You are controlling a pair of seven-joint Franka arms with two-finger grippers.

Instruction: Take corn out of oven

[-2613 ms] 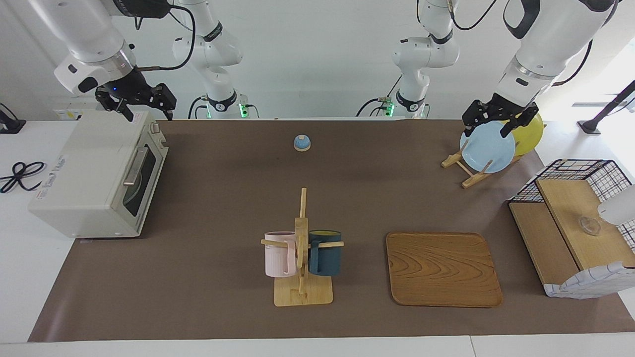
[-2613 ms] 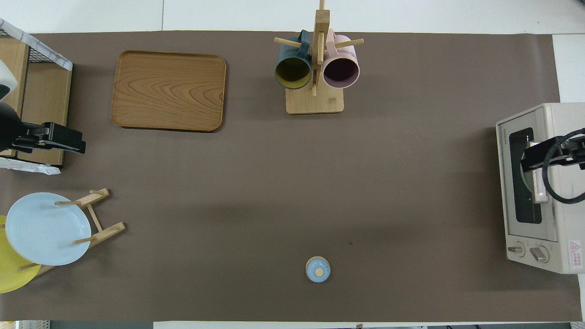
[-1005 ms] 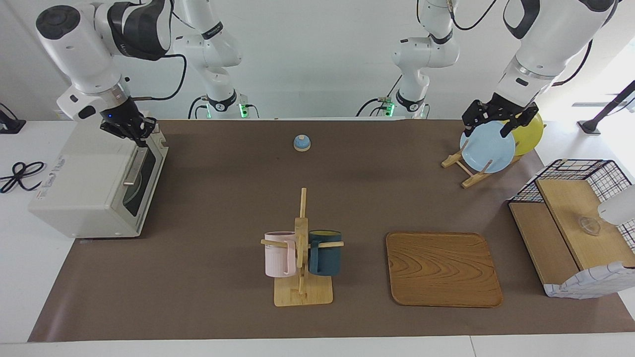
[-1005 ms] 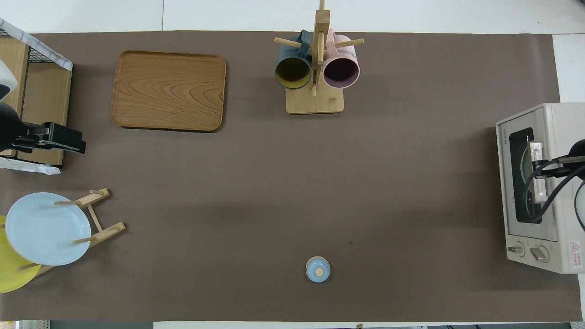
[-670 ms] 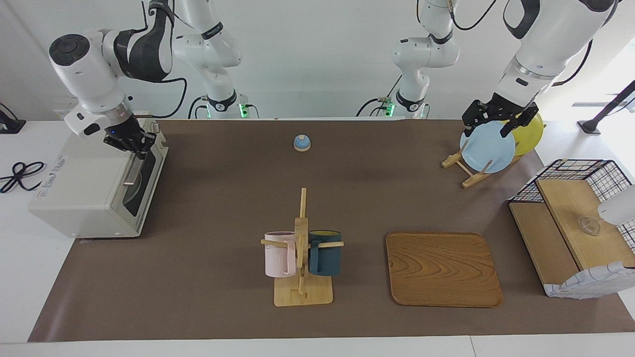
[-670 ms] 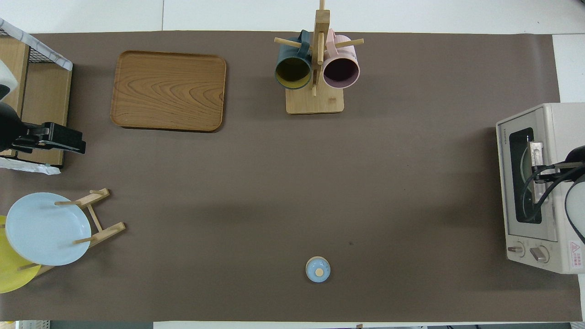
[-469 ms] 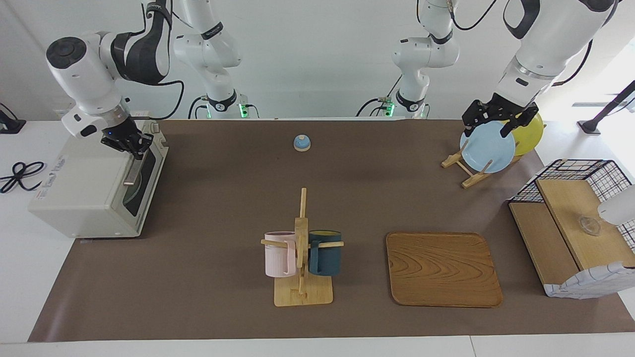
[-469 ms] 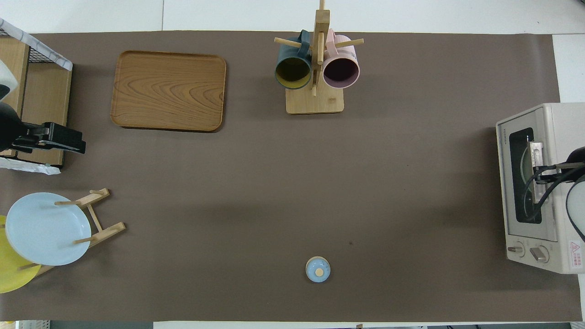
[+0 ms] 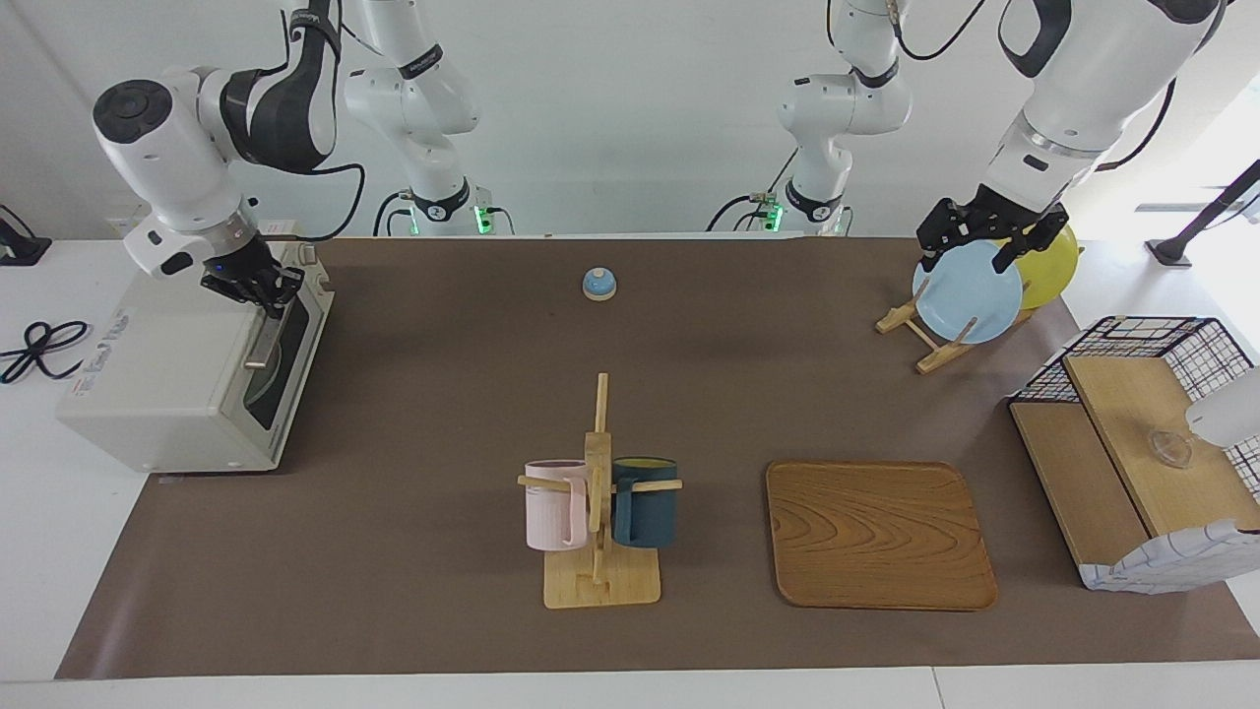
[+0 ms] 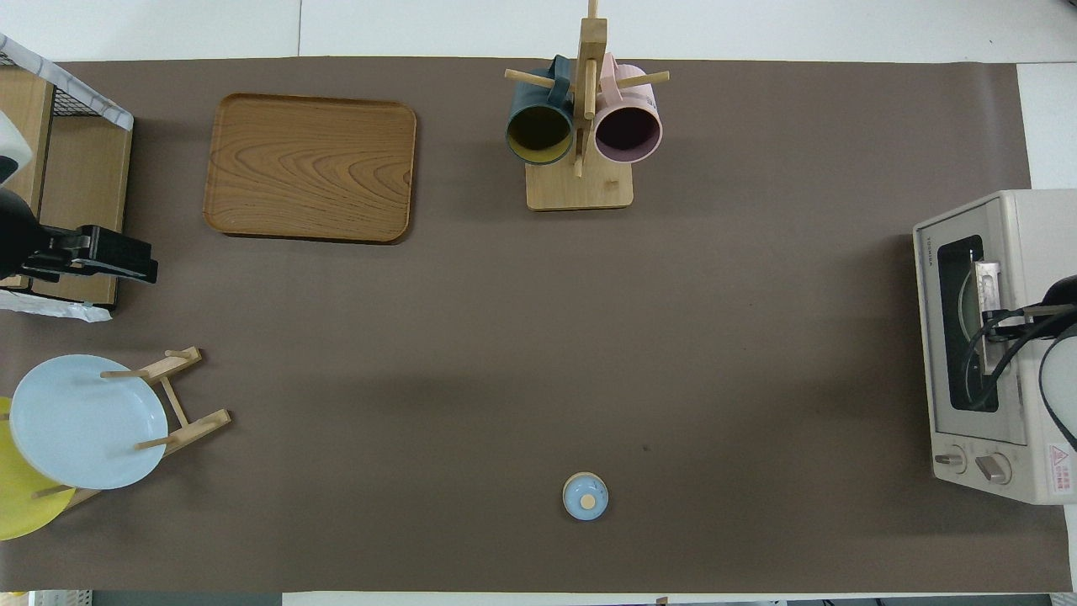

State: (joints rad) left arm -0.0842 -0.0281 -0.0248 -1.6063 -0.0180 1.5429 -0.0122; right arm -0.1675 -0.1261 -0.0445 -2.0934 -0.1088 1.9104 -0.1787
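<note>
The off-white oven [image 9: 167, 364] stands at the right arm's end of the table with its door closed; it also shows in the overhead view [image 10: 1035, 252]. The corn is hidden; the dark door window shows only a round shape inside. My right gripper [image 9: 264, 295] is down at the metal bar handle [image 9: 264, 340] of the oven door, at the end nearer the robots; it also shows in the overhead view [image 10: 1001, 324]. My left gripper [image 9: 970, 251] waits open and empty high up between the plate rack and the wooden tray.
A plate rack with a blue plate [image 9: 967, 292] and a yellow plate [image 9: 1051, 264] stands nearer the robots than the left gripper. A wire basket with wooden boards [image 9: 1132, 463], a wooden tray [image 9: 876, 532], a mug rack [image 9: 598, 512] and a small blue bell [image 9: 598, 284] are on the mat.
My right gripper came down from above the oven's top to the door handle and turned, then shifted slightly along it. The oven door stays closed. The left arm has not moved.
</note>
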